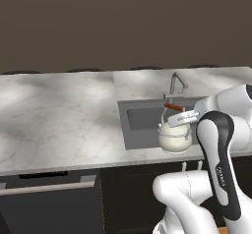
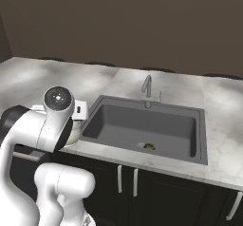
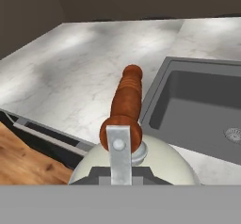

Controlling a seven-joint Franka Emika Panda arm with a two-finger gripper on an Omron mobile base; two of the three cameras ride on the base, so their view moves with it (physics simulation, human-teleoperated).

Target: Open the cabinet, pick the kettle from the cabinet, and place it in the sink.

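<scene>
The arm [image 1: 221, 144] is built of glossy white rounded shells with black bands at the joints. One black link carries small white lettering. A round dark grey cap [image 2: 58, 97] with a white centre closes one joint.

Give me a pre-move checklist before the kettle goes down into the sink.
1. Tool shut on the kettle, by the metal strap of its handle: ok.
2. Kettle lifted clear of the counter: ok, it hangs by the handle.
3. Kettle over the sink basin: not ok, the right base view puts it at the left rim.
4. Basin floor free: not ok, a small greenish item lies near the drain.
5. Faucet out of the path: ok, it stands at the far rim.
</scene>
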